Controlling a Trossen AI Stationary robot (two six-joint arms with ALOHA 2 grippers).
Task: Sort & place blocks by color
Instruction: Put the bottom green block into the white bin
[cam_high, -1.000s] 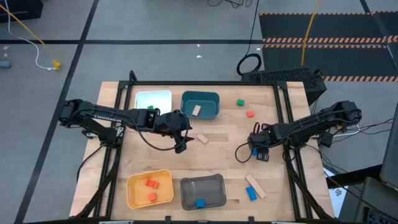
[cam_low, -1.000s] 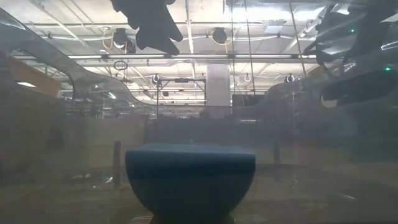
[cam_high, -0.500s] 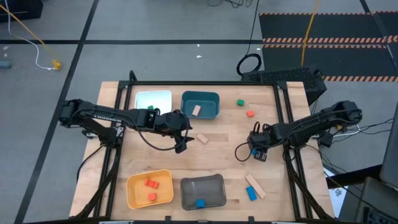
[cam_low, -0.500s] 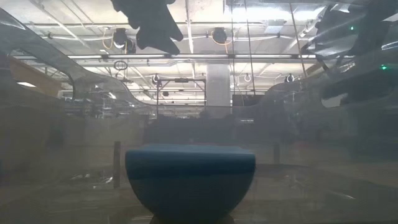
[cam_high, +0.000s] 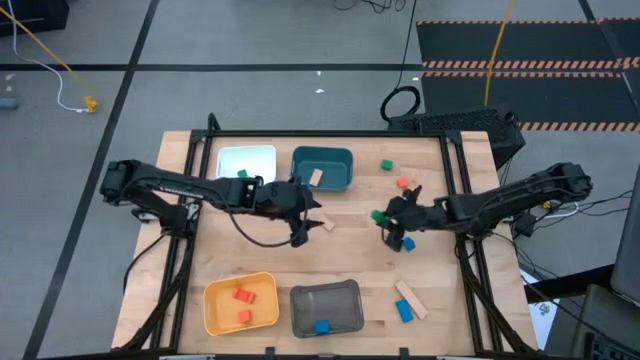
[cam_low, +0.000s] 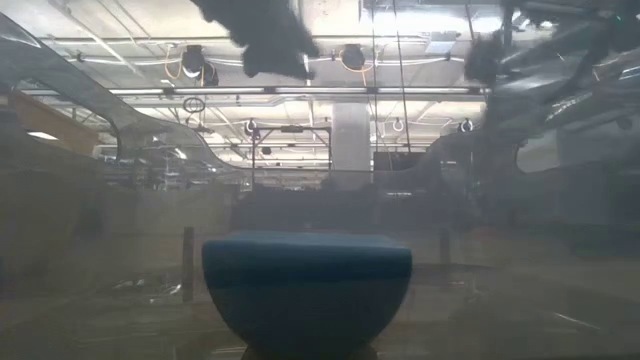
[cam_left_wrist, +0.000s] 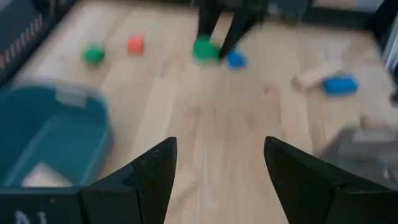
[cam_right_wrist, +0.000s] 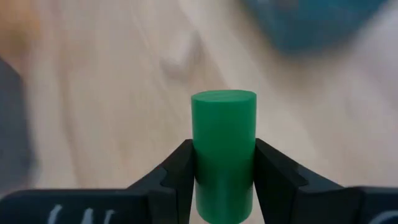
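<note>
My right gripper (cam_high: 385, 216) hovers over the table's middle right, shut on a green cylinder block (cam_right_wrist: 223, 134). A blue block (cam_high: 407, 243) lies on the wood just below it. My left gripper (cam_high: 305, 224) hangs open at the table's centre, next to a loose tan block (cam_high: 325, 223), with nothing between its fingers (cam_left_wrist: 158, 171). More blocks lie loose: a green one (cam_high: 386, 165) and a red one (cam_high: 402, 183) at the far right, a tan bar (cam_high: 410, 298) and a blue one (cam_high: 403, 311) at the near right. My right gripper pinches the green cylinder by its round side (cam_right_wrist: 199, 168) between the two fingers, and its flat end sticks out past the fingertips. The fingers slant down from the table's right side. The block hangs clear of the table.
A white bin (cam_high: 247, 155) holding a green block and a teal bin (cam_high: 322, 160) holding a tan block stand at the far edge. At the near edge are a yellow bin (cam_high: 215, 310) with red blocks and a grey bin (cam_high: 340, 300) with a blue block.
My right gripper has risen from beside the blue block, tipped up from pointing steeply down and swung toward the table's left. The green cylinder has come up with it, clear of the wood. The blue block has stayed in place.
</note>
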